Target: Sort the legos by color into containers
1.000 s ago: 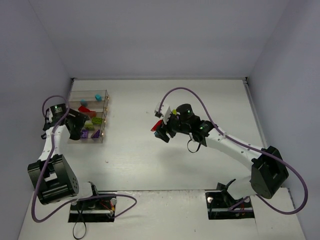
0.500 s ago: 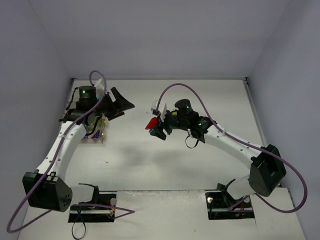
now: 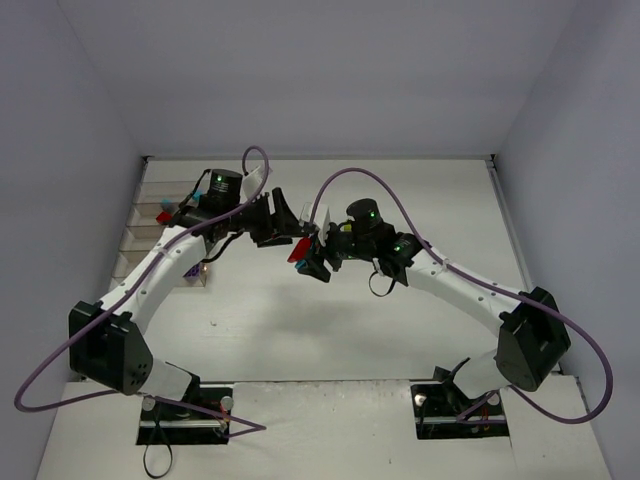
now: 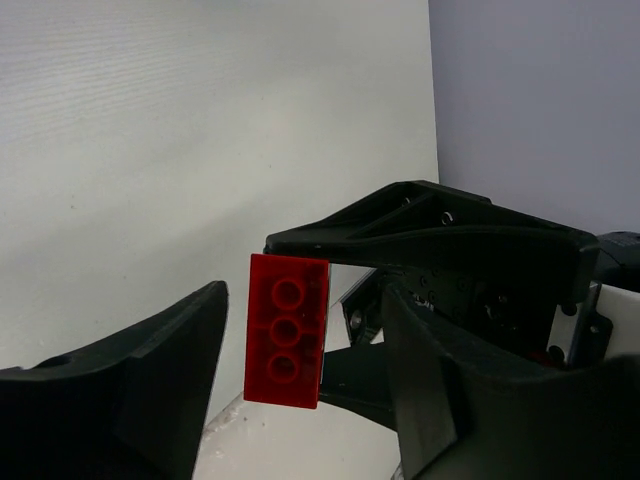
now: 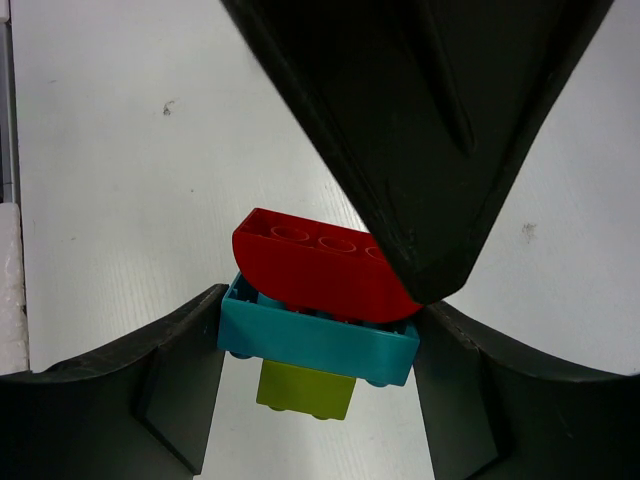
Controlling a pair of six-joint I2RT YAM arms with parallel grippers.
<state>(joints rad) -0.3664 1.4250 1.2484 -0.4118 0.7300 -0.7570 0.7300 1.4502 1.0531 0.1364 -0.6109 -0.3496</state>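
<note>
Above the middle of the desk, the two end effectors are seen tip to tip. The right end effector is clamped on a cyan brick, with a finger pressed to each of its ends. A red brick is stuck to one face of it and a lime brick to the other. The left end effector is spread wide around the red brick, with a gap left on each side. The containers are parked along the left edge, toward the far corner, with loose bricks inside.
</note>
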